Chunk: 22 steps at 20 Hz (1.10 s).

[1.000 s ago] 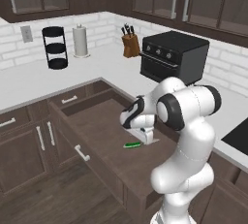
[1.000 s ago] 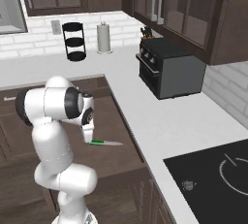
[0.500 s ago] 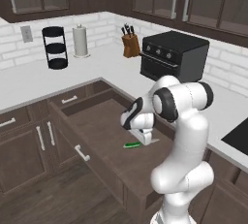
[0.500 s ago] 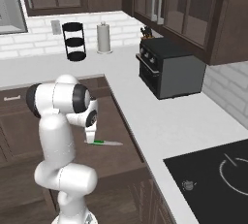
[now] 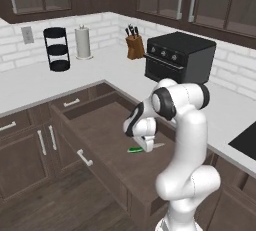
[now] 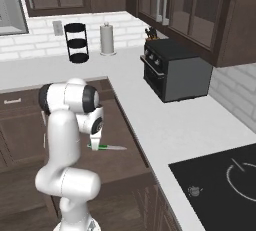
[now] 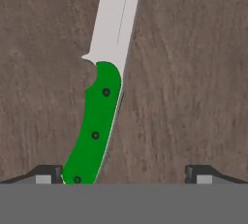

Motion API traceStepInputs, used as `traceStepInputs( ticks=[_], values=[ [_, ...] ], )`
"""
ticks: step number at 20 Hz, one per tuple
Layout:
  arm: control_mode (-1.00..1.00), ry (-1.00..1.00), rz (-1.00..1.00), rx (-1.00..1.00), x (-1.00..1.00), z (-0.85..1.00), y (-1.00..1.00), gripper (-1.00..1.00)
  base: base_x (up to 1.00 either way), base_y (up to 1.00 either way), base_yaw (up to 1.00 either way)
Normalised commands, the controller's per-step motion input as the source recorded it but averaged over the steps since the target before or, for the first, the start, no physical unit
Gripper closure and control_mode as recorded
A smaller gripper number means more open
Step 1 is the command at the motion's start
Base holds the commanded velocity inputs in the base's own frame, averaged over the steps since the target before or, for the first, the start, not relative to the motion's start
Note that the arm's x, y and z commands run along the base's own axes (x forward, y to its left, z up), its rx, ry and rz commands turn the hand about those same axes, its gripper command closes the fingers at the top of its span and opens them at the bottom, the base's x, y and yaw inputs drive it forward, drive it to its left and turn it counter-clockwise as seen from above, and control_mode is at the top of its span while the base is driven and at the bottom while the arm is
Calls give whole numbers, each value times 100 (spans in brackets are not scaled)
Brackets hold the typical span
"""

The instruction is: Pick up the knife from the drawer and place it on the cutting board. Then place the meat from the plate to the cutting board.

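One gripper [image 7: 124, 172] hangs low inside the one pulled-out drawer [image 5: 95, 135], its two fingertips [image 7: 46, 173] spread wide apart with nothing clamped between them. One knife [image 7: 104, 85] lies flat on the drawer's wooden floor, green handle toward the fingers, pale blade pointing away. In the hand view the handle end sits just beside the left fingertip, well off from the right one; whether it touches cannot be told. In the left base view the knife [image 5: 140, 148] lies directly under the gripper [image 5: 148, 145], and in the right base view the knife [image 6: 107, 147] shows beside the arm, blade toward the counter [image 6: 170, 125].

Farther back on the counter stand one black toaster oven [image 5: 180, 57], one wooden knife block [image 5: 133, 45] holding several dark-handled knives, one paper towel roll [image 5: 82, 42], and one black three-tier rack [image 5: 58, 49].
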Motion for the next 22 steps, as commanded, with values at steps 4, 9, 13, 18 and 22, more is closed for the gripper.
traceStepInputs(
  ticks=[4, 9, 13, 18, 22],
  values=[
    [-100, 0, -2, 0, 22, -22, -3, -100, 0, 0, 0],
    [-100, 0, 0, 0, 24, -13, -1, -100, 0, 0, 0],
    [-100, 0, 0, 0, 24, -25, 0, -100, 0, 0, 0],
    [-100, 0, 0, 0, 6, -36, 0, -100, 0, 0, 0],
    [-100, 0, 0, 0, 0, -47, 0, -100, 0, 0, 0]
  ],
)
